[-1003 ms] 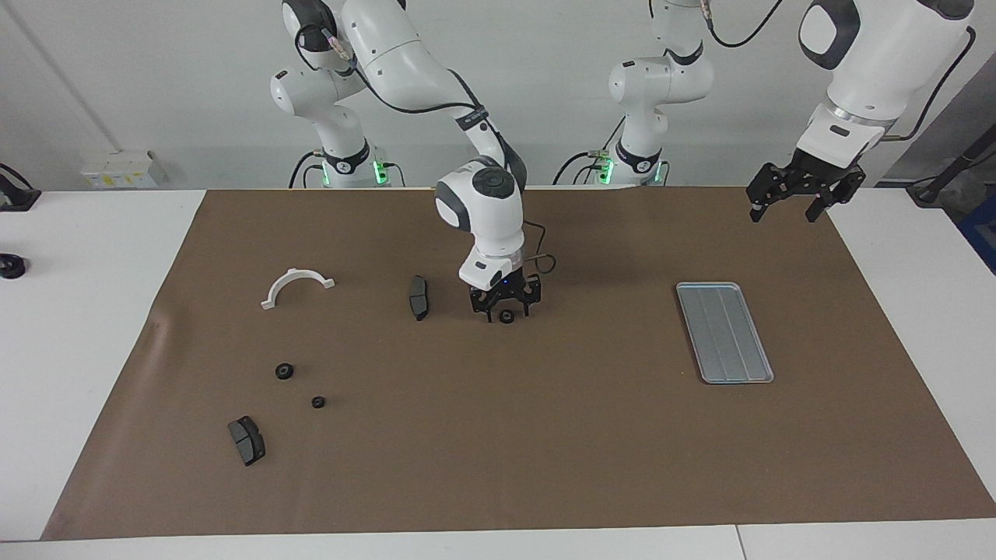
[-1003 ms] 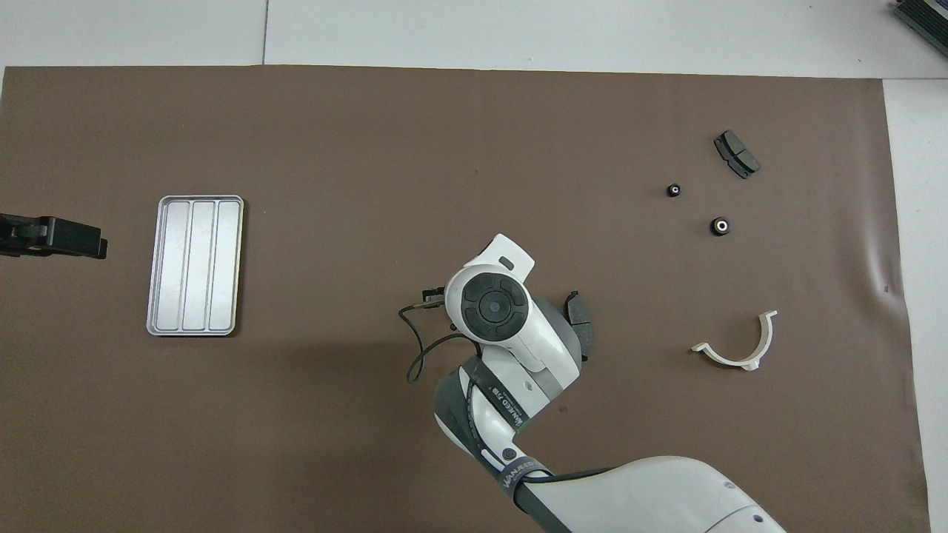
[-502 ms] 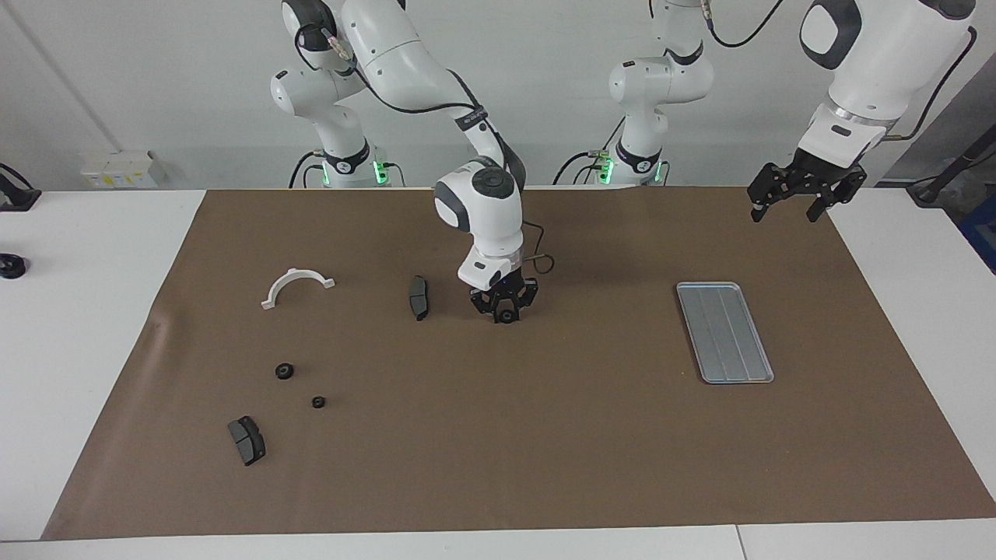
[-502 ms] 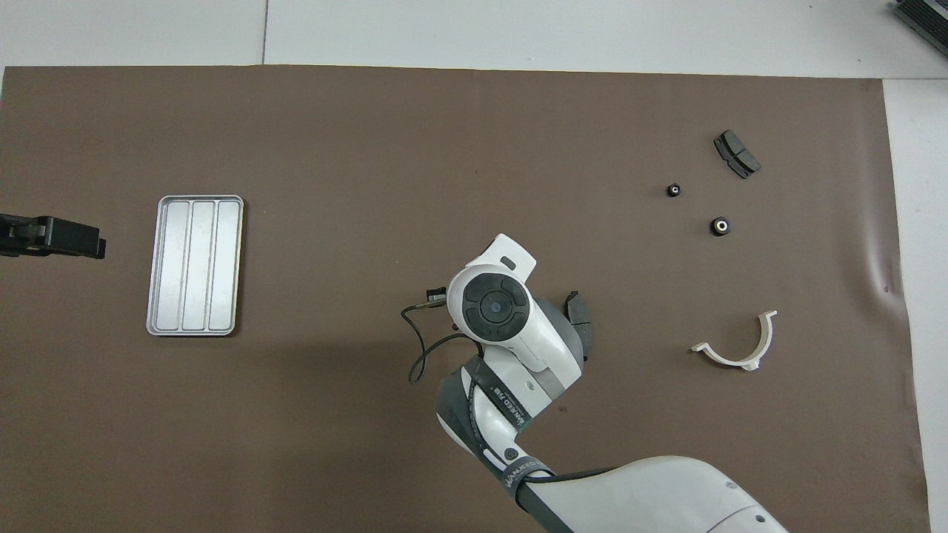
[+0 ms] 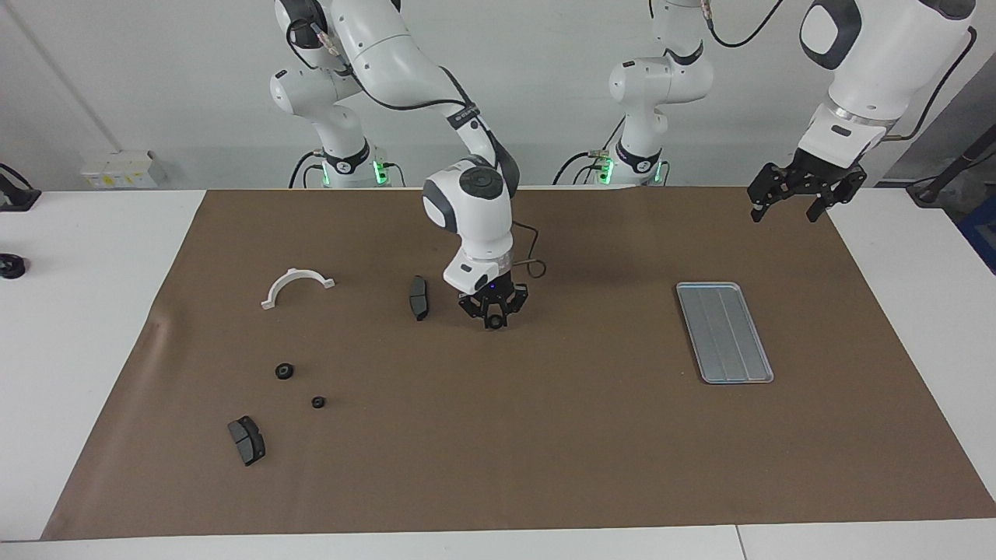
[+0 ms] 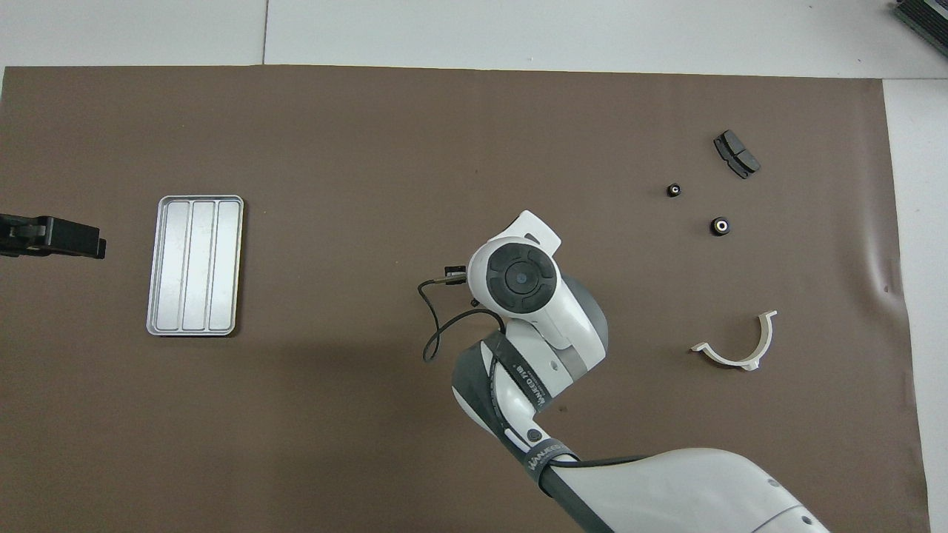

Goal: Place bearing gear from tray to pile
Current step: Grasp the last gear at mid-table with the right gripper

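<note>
You're looking at a robotics lab. Two white arms (image 5: 405,62) stand bolted by a bare white wall (image 5: 545,47). A brown mat (image 5: 506,435) covers the white surface (image 5: 78,311), cables trailing from the bases.

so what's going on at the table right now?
The right gripper is shut on a small black bearing gear, holding it just above the brown mat at mid-table, beside a black brake pad. The grey tray, toward the left arm's end, has nothing in it. Two more small black gears, another brake pad and a white curved bracket lie toward the right arm's end. The left gripper waits open, raised over the mat's side edge near the tray.
</note>
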`<state>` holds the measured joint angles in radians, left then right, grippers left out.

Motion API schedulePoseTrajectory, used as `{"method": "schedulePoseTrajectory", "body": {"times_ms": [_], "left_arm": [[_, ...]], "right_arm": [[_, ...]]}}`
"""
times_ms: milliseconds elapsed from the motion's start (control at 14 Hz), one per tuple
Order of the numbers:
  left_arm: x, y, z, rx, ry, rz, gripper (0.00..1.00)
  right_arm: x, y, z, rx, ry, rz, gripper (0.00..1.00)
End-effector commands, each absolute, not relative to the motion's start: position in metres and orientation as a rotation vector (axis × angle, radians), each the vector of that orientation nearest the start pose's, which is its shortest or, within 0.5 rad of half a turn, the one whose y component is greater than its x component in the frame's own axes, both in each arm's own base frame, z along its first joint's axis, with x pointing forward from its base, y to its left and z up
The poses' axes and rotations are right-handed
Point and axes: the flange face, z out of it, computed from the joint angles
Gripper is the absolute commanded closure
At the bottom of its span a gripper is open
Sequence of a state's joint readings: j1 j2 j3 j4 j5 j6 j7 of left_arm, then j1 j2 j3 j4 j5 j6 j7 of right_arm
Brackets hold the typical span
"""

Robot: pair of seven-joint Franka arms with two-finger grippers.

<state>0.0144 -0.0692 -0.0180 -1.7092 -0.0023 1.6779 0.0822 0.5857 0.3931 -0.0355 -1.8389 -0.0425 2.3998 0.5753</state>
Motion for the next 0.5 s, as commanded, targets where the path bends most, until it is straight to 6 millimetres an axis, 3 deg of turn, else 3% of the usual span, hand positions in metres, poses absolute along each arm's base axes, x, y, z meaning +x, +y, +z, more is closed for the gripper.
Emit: {"method": "schedulePoseTrajectory", "body": {"times_ms": [0,287,430], "left_arm": [[0.532,0.0,0.608,-3.145,0.138,-0.056,0.0],[0.532,0.0,0.608,-3.145,0.138,-0.056,0.0],[0.532,0.0,0.607,-3.145,0.138,-0.054,0.0]], "right_arm": [[0.574,0.284,0.376,-3.102,0.06,-0.259,1.0],[0.598,0.184,0.4,-3.147,0.031,-0.19,1.0],[0.602,0.135,0.395,-3.165,-0.025,-0.13,1.0]]}}
